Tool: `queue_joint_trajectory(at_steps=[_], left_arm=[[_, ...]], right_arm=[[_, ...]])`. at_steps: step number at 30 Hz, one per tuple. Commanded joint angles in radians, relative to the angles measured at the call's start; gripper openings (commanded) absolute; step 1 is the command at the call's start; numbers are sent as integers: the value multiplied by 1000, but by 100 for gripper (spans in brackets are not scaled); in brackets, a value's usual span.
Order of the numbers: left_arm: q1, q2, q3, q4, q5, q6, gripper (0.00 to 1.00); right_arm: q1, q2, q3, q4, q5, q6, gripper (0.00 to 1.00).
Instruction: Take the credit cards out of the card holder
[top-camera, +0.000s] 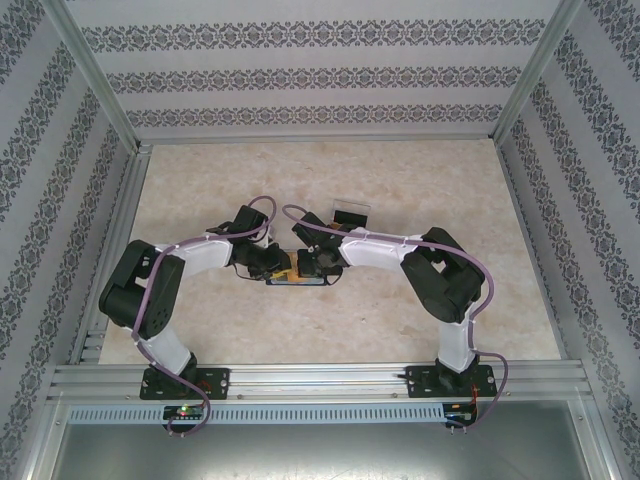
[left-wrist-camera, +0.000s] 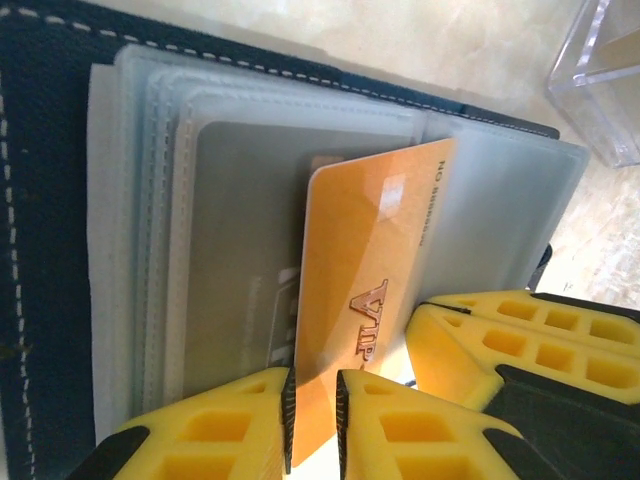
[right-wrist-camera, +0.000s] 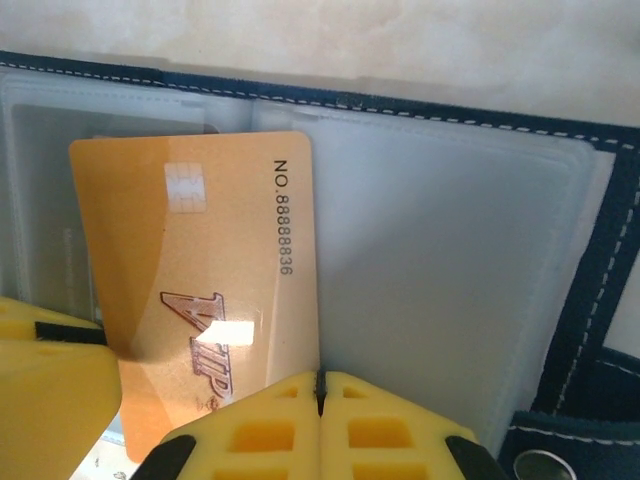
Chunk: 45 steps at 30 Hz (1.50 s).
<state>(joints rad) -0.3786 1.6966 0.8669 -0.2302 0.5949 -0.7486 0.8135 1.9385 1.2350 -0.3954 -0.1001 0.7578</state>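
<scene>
The left fingers (left-wrist-camera: 230, 435) are part open around the gold credit card (left-wrist-camera: 365, 250); the right fingers (right-wrist-camera: 390, 430), pressed together, apparently pin the card holder (right-wrist-camera: 450, 280). Pinch the card and draw it straight out.

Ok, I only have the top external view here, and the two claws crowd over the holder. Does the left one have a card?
Observer: Not yet. In the left wrist view a gold card sits between the pads of the left claw, which is still part open.
Operator: And the right one?
Observer: The right claw is shut on nothing. Its tips are at a clear sleeve of the card holder, right beside the card's long edge.
Operator: Any cards inside?
Observer: A grey card lies in the sleeve on the other side, partly under the gold one.
</scene>
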Motion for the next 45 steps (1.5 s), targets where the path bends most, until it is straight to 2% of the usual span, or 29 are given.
queue_joint_trajectory(at_steps=[1, 5, 11, 19, 25, 34, 45], left_arm=[[-5, 23, -11, 41, 22, -17, 20], [-9, 24, -1, 16, 5, -15, 20], [-9, -20, 1, -81, -88, 21, 24], [-13, 19, 9, -34, -39, 14, 23], [-19, 48, 17, 14, 0, -2, 18], [-14, 11, 1, -1, -14, 6, 3], [28, -86, -28, -89, -53, 48, 1]], right_arm=[[-4, 20, -24, -3, -15, 16, 7], [-4, 19, -26, -2, -16, 17, 7], [-4, 17, -26, -2, -15, 16, 7], [-3, 17, -25, -3, -16, 16, 7], [-4, 17, -27, -3, -16, 16, 7], [-6, 11, -34, 3, -15, 18, 9], [-26, -32, -80, 38, -9, 25, 19]])
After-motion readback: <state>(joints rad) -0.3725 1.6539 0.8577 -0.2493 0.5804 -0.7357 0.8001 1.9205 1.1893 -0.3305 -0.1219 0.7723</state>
